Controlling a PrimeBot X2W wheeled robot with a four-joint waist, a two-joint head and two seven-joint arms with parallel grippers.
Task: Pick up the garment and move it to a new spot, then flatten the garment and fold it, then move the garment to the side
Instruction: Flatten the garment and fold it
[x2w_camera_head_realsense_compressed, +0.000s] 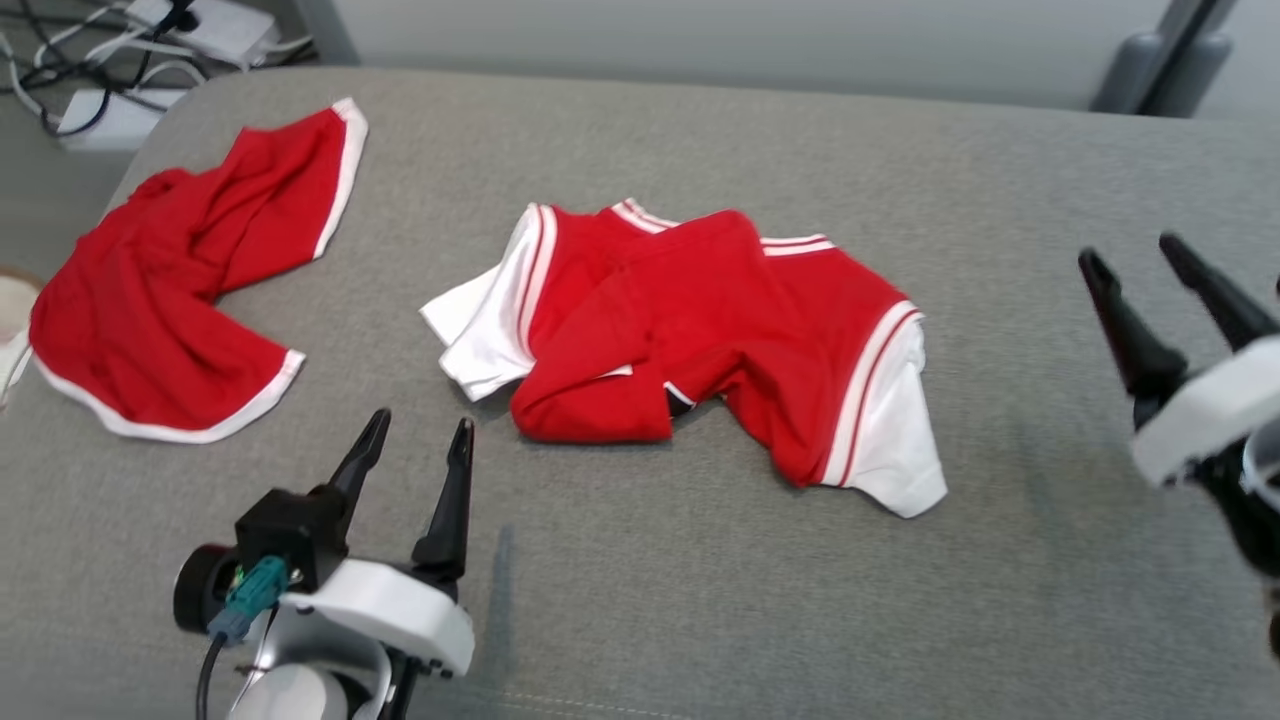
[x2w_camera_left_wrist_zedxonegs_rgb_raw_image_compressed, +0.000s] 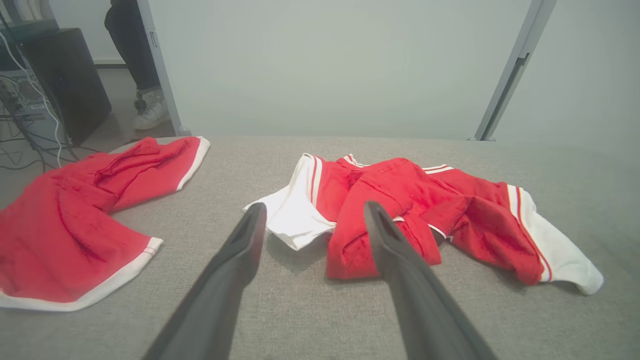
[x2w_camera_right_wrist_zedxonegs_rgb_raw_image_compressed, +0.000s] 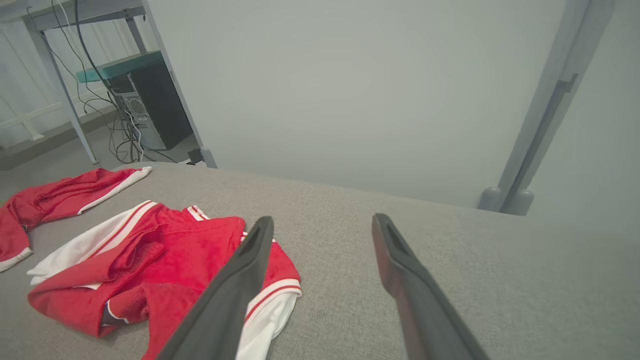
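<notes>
Crumpled garment (x2w_camera_head_realsense_compressed: 700, 330) ctr, both jaws spread

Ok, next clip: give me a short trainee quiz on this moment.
1. True or false: the left gripper is shut on the red shirt with white sleeves.
2. Which garment lies further to the robot's left on the grey cushion? A: the shirt. B: the red shorts.
3. Fill in: the right gripper is ___ and holds nothing.
Key: 1 false; 2 B; 3 open.
</notes>
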